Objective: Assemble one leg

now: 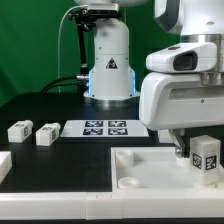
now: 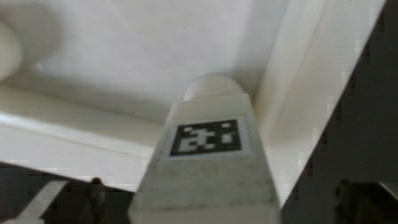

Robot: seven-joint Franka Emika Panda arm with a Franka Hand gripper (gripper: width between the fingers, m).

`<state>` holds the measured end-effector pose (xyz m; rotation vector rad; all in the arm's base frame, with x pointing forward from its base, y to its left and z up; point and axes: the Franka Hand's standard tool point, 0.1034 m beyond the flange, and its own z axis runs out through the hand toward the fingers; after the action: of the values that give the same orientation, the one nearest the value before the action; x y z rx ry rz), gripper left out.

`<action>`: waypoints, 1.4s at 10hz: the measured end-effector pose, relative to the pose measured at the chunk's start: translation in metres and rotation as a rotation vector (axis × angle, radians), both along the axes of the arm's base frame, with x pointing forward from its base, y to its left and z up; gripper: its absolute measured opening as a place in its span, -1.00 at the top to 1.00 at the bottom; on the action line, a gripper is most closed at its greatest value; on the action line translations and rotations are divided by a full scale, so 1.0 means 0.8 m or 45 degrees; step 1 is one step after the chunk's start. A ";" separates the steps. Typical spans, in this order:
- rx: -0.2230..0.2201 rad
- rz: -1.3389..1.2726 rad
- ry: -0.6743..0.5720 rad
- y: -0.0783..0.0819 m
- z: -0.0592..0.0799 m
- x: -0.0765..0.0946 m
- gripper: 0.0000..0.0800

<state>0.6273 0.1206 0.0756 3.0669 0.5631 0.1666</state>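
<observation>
in the exterior view a leg [image 1: 206, 157] stands at the tray's [image 1: 140, 160] corner at lower right, two spare legs [image 1: 33, 132] waiting on the counter [image 1: 60, 165] at left, while the wrist view shows the claw [image 2: 210, 205] released around it, so seating looks done.

Layout, ext. view:
- tabletop [image 1: 150, 170]: front, toward ext. view's right, lying on table [image 1: 60, 110]
- leg [image 1: 207, 157]: upright at tabletop's near-right corner, under gripper [image 1: 196, 148]
- 2 more legs [image 1: 19, 130] [image 1: 47, 134]: side by side on table, ext. view's left, well apart from tabletop
- marker board [image 1: 104, 128]: flat on table, behind tabletop, just right of those 2 legs
- arm base [image 1: 110, 65]: behind marker board

Wrist view: leg [image 2: 210, 150] stands in tabletop's [image 2: 143, 60] corner, between rims
</observation>
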 end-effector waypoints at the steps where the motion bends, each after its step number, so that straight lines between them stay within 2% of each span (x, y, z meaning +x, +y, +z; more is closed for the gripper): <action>1: -0.013 0.098 -0.004 -0.004 0.000 0.001 -0.62; 5: -0.013 0.094 -0.003 -0.004 0.000 0.001 -0.57; 6: -0.013 0.094 -0.003 -0.004 0.000 0.001 -0.05; 7: -0.009 0.069 -0.002 -0.004 0.000 0.001 -0.05; 8: -0.007 0.045 -0.001 -0.004 -0.001 0.000 0.26; 9: -0.004 0.019 -0.001 -0.004 -0.001 0.000 0.26; 14: 0.122 -0.869 0.000 0.002 -0.003 -0.006 0.27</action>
<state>0.6223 0.1218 0.0728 3.1338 -0.5127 0.1764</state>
